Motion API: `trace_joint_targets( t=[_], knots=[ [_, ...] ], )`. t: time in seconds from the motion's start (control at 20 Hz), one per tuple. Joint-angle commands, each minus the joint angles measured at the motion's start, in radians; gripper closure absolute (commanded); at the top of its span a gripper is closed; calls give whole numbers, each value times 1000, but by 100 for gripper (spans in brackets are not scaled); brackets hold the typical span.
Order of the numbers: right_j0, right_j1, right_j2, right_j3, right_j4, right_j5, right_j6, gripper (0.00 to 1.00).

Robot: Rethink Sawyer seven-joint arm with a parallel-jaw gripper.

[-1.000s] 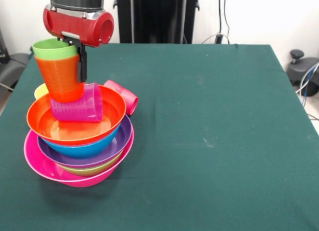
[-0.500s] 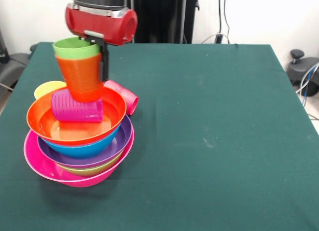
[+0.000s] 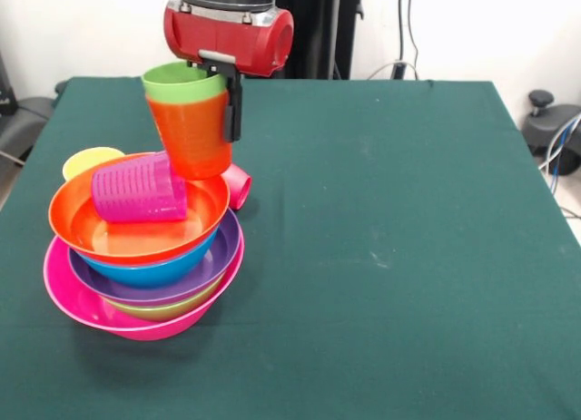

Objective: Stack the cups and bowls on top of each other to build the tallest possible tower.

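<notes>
On the dark green cloth-covered tabletop (image 3: 381, 257), toward the left side of the front view, a pile of wide glossy plastic bowls was stacked. The large pink plastic bowl (image 3: 82, 302) formed the base; nested in it were a green bowl (image 3: 168, 309), of which only a sliver of rim was seen, then a purple bowl (image 3: 182, 279), a blue bowl (image 3: 154, 270) and, on top, an orange bowl (image 3: 136, 234). Inside the orange bowl a ribbed magenta plastic tumbler (image 3: 141, 191) was lying on its side, its mouth turned to the right. Behind the pile, at its left, the rim of a yellow plastic cup (image 3: 89, 160) was seen standing on the tabletop. At the pile's right rear, a pinkish-red plastic cup (image 3: 238, 184) was lying on its side, mostly hidden.

Above the right rear edge of the orange bowl, the red-bodied gripper (image 3: 227, 98) was held in the air, with its jaws pinching the wall of an orange tapered plastic cup (image 3: 191, 139). A green plastic cup (image 3: 184, 83) was nested inside the orange one, only its rim and upper band showing. The held pair was tilted slightly, and its base was seen just above the bowl's far rim; whether it was touching could not be told.
</notes>
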Motion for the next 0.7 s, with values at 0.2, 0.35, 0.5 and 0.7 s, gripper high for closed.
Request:
trace_joint_targets(
  t=[0.2,0.35,0.5,0.7],
  knots=[
    [7,25,-4,80,7,81,31,100],
    [-3,31,-4,82,3,73,17,100],
    [-4,57,-8,73,-8,54,16,100],
    [18,124,-23,44,-28,-7,46,100]
  ],
)
